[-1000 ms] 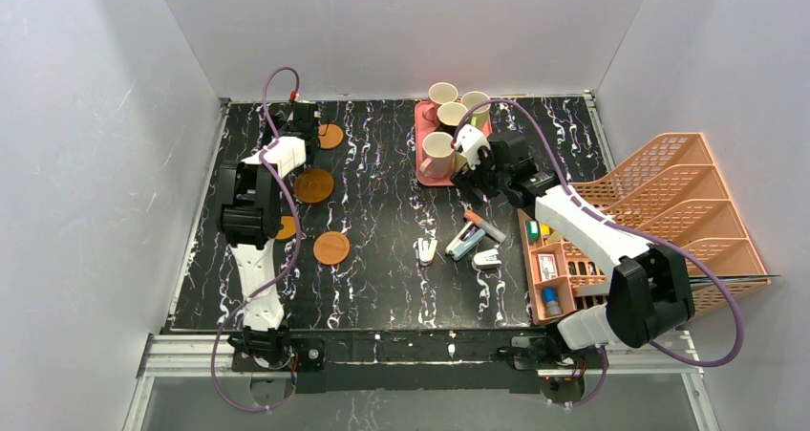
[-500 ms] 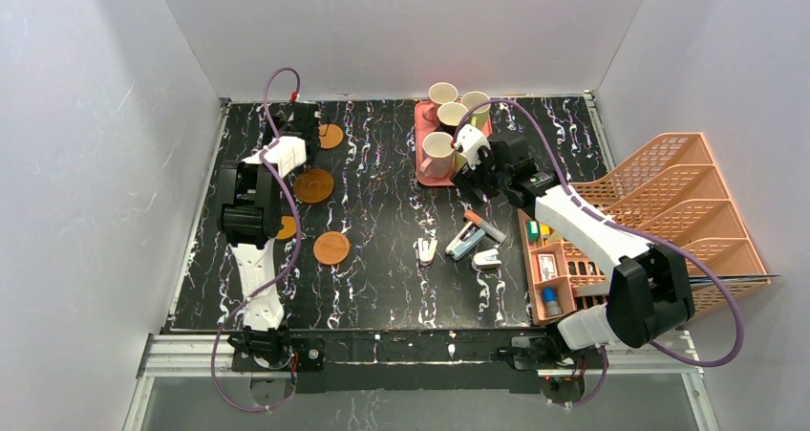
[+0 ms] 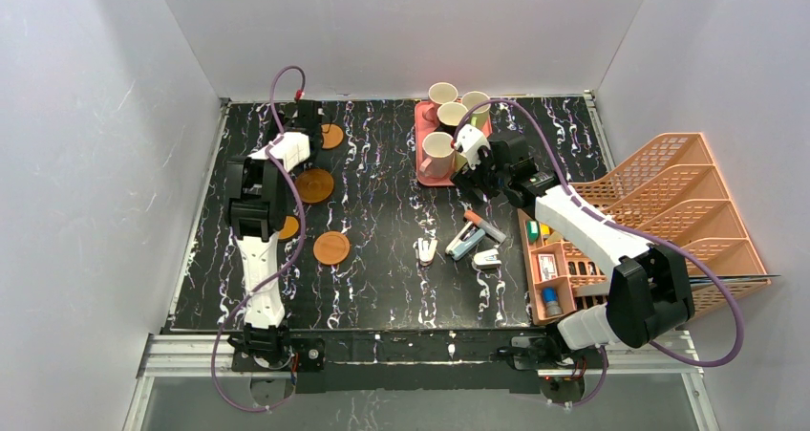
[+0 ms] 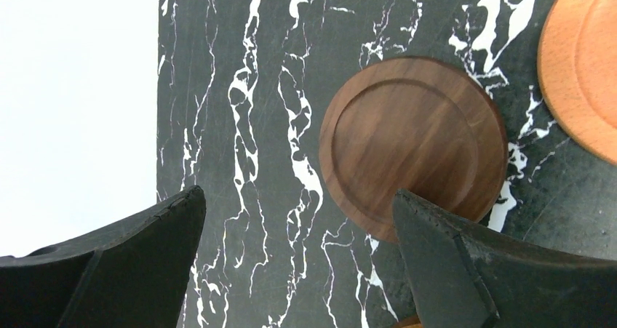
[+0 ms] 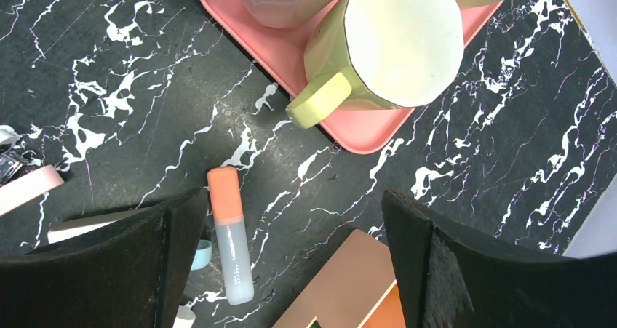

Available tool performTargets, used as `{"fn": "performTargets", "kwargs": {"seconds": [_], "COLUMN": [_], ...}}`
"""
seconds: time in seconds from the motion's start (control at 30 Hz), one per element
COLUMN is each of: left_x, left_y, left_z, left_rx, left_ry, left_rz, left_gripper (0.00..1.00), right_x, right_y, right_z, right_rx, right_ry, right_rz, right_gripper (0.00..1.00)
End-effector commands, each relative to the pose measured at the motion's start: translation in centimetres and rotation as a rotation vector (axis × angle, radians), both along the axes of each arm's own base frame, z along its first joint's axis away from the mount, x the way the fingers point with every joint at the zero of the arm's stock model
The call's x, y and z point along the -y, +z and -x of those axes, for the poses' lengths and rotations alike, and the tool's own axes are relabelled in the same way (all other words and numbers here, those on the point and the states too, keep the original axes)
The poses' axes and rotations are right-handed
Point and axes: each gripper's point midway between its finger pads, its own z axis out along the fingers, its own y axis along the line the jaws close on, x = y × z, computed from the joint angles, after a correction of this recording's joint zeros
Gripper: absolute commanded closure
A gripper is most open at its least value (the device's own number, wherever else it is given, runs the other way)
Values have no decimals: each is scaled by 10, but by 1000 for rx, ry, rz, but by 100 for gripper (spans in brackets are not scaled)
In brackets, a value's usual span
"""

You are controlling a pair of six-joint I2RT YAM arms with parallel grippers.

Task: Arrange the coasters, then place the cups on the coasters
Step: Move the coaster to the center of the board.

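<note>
1. coasters (image 3: 313,185) lie scattered on the left half of the bench (image 3: 382,163), 4 showing from above, 1 of them partly behind the arm. the cups (image 3: 437,149) stand bunched on the pink tray (image 3: 421,176) at the far middle.
2. left fingers (image 4: 124,262) are spread wide and empty over the dark brown coaster (image 4: 413,139), which sits off-centre with its near edge hidden behind 1 finger. closing from here could clip the rim and skid it into the orange coaster (image 4: 582,66) just beside it.
3. a thin flat disc gives little to pinch, so it may slip free.
4. right fingers (image 5: 502,270) are likewise apart and empty near the yellow-green cup (image 5: 400,41). a careless descent could catch its handle, tip it, or shove its neighbours.
5. the orange-capped pen (image 5: 229,233) lies near these fingers and may get knocked.
</note>
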Motion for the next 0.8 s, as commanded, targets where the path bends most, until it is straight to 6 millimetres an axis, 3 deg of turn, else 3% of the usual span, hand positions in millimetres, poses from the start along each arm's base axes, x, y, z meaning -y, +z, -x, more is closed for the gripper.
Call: {"fn": "performTargets", "kwargs": {"seconds": [0.0, 0.17, 0.37, 0.77], "left_x": [9, 39, 79, 121], "left_y": [-3, -11, -13, 6], "left_z": [-3, 2, 24, 60], "left_rx": [-33, -78, -122, -131], "left_ry": [-37, -143, -294, -524], "left_rz": [16, 44, 114, 273], "left_gripper": [2, 2, 2, 2], "right_x": [-1, -1, 1, 3], "right_y": [11, 10, 13, 13], "right_z": [-7, -7, -7, -8], "right_rx": [48, 47, 56, 49], "right_ry": [-1, -4, -11, -19], "right_rz": [-19, -17, -22, -24], "right_gripper": [2, 2, 2, 2]}}
